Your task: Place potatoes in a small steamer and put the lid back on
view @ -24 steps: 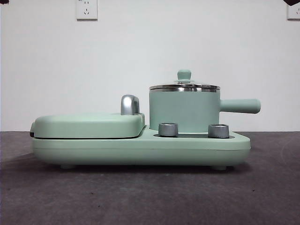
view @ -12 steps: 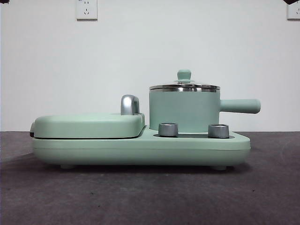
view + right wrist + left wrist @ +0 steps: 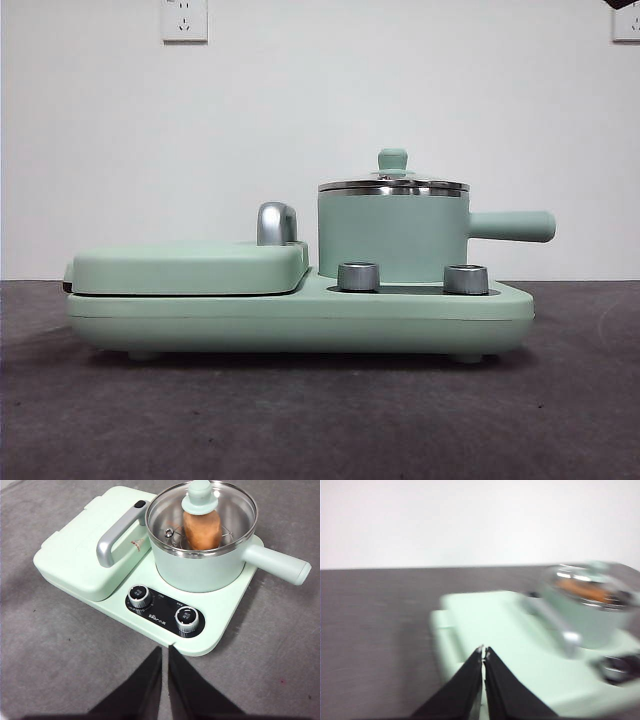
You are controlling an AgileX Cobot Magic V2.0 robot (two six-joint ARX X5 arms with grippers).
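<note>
Steamer is the landmark here: one small mint-green pot with a steel rim and one straight side handle, sitting on the right end of one mint-green cooker base on the grey worktop. One glass lid with a mint-green knob is resting on its rim, closing it. One orange-brown potato is lying inside the steamer, under the lid.

Beside the steamer, on the base's other half, one flat griddle cover is lying shut, with one chrome handle rising at the edge nearest the pot. Two steel dials are standing in front of the steamer, side by side.

The front view is showing only the steamer's wall and the lid's edge and knob, so the potato is hidden there; it is showing two wall sockets high behind. The right wrist view is looking down through the glass onto the potato and a wire rack around it. The left wrist view is blurred, giving just an orange smear in the pot.

The left pincer is hanging in front of the griddle cover, clenched on nothing. The right pincer is hanging over the worktop just in front of the base, jaws likewise pressed together and holding nothing.
</note>
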